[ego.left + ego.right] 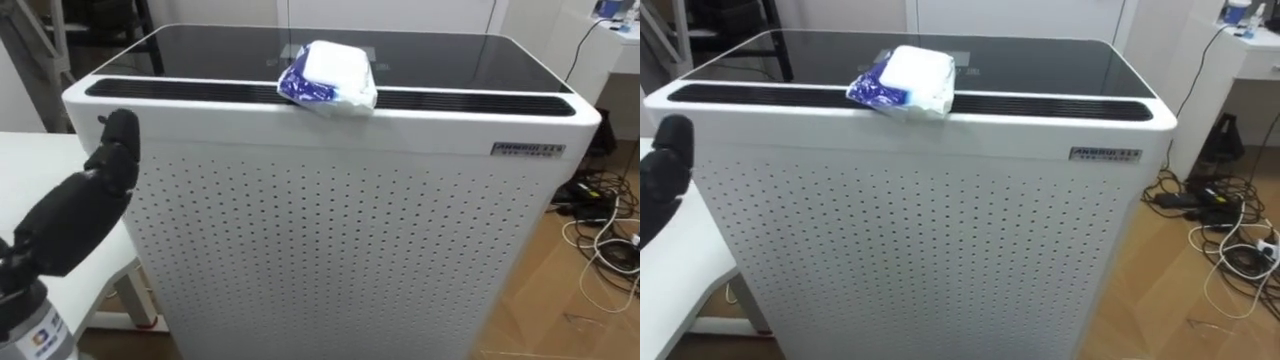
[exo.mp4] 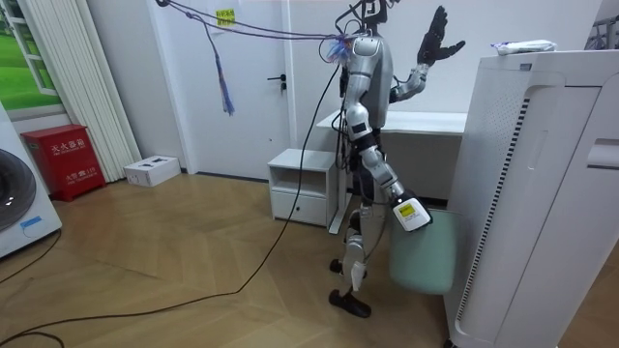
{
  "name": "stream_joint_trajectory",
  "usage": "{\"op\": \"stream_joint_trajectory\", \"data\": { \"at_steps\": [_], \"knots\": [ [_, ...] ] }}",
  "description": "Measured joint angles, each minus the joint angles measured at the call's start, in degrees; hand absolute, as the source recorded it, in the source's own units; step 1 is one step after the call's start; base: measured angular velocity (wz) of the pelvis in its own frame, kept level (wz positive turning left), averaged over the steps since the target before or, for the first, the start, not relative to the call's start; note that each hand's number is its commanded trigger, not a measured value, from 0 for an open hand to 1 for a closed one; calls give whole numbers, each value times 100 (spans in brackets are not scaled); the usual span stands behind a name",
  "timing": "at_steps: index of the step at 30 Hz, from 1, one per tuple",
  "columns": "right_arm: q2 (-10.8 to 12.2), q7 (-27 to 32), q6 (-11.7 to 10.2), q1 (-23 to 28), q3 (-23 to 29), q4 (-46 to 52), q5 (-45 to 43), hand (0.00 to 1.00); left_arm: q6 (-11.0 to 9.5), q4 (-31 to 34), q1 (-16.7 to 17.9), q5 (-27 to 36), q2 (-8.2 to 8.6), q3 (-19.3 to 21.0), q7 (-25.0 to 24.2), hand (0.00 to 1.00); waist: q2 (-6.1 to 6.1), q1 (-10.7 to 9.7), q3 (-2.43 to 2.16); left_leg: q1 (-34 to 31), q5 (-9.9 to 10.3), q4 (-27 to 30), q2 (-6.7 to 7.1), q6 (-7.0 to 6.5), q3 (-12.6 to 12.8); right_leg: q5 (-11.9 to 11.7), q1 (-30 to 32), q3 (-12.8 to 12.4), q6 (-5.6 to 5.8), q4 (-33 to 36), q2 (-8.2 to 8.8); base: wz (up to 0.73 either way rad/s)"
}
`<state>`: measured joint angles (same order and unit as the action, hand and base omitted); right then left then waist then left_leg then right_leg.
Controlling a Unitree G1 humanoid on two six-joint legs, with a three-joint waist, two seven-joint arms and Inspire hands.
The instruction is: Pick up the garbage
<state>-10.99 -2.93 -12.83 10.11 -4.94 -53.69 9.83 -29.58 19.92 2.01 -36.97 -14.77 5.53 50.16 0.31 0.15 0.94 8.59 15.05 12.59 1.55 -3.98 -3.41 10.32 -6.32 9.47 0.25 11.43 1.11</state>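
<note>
- The white perforated cabinet (image 1: 330, 250) takes up most of my head feed. Its base is cut off at the bottom edge, and its dark glossy top (image 1: 250, 55) is fully in view.
- A white table (image 1: 40, 170) sits just beside the cabinet on the robot's left, mostly cropped by the edge.
- In the room view the robot stands facing the cabinet, with a pale green container (image 2: 426, 256) low at its right side (bin or bag, I can't tell which).
- The right hand (image 2: 404, 208) hangs at the container's upper edge. Its fingers are curled nearly shut.
- The left hand (image 1: 112, 155) is raised near the cabinet's left front corner. From the head it reads as a dark lump, but the room view shows the fingers straight and spread, holding nothing.
- The garbage, a crumpled white-and-blue wrapper (image 1: 330, 75), lies on the cabinet top across the vent slot (image 1: 470, 100), well apart from both hands.
- Tangled cables (image 1: 605, 245) lie on the floor at the right.
</note>
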Motion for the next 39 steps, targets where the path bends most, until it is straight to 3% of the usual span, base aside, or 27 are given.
{"op": "stream_joint_trajectory", "data": {
  "at_steps": [3,8,12,15,17,19,21,26,39],
  "knots": [
    [-4,-120,0,-4,-1,-5,-57,100,23,3,-185,-103,-35,-175,-260,0,62,-77,23,-1,0,-5,0,0,1,-6,-18,1,8,-30,-2,0],
    [-68,-303,9,-3,-10,-4,-116,100,53,150,-337,-153,-236,-387,-589,0,156,-176,-29,6,0,-36,-12,0,16,-7,-2,-13,7,-33,-13,-1],
    [-184,-437,24,-41,-53,-4,-143,100,73,146,-453,-193,-411,-586,-823,0,185,-158,-38,25,-2,-43,-15,-1,95,-7,30,-119,7,7,-23,-8],
    [-192,-455,23,-69,-53,-3,-136,100,82,140,-496,-191,-447,-589,-986,0,193,-164,8,67,-2,-62,-18,-1,133,-7,11,-150,7,21,-24,-8],
    [-197,-456,23,-73,-50,-4,-126,100,83,139,-626,-196,-486,-588,-1121,0,196,-165,71,104,-2,-82,-19,-2,162,-8,-15,-164,8,24,-24,0],
    [-205,-473,23,-81,-47,-4,-126,100,81,140,-681,-197,-547,-589,-1206,0,212,-185,72,107,-2,-84,-19,-2,183,-10,-13,-176,11,25,-26,0],
    [-232,-517,24,-92,-47,-4,-126,100,77,141,-752,-197,-627,-590,-1314,0,248,-198,65,110,-2,-90,-22,-2,196,-10,-8,-192,12,24,-31,-2],
    [-277,-610,23,-105,-46,-4,-127,100,76,149,-755,-204,-640,-590,-1486,0,332,-223,10,120,-2,-92,-27,-2,258,-10,0,-232,12,23,-33,-4],
    [-282,-767,45,-154,-2,-151,-139,100,331,155,-755,-214,-669,-626,-2003,0,370,-308,-3,131,-2,-130,-40,-2,318,-13,30,-290,15,44,-44,-1]
  ]
}}
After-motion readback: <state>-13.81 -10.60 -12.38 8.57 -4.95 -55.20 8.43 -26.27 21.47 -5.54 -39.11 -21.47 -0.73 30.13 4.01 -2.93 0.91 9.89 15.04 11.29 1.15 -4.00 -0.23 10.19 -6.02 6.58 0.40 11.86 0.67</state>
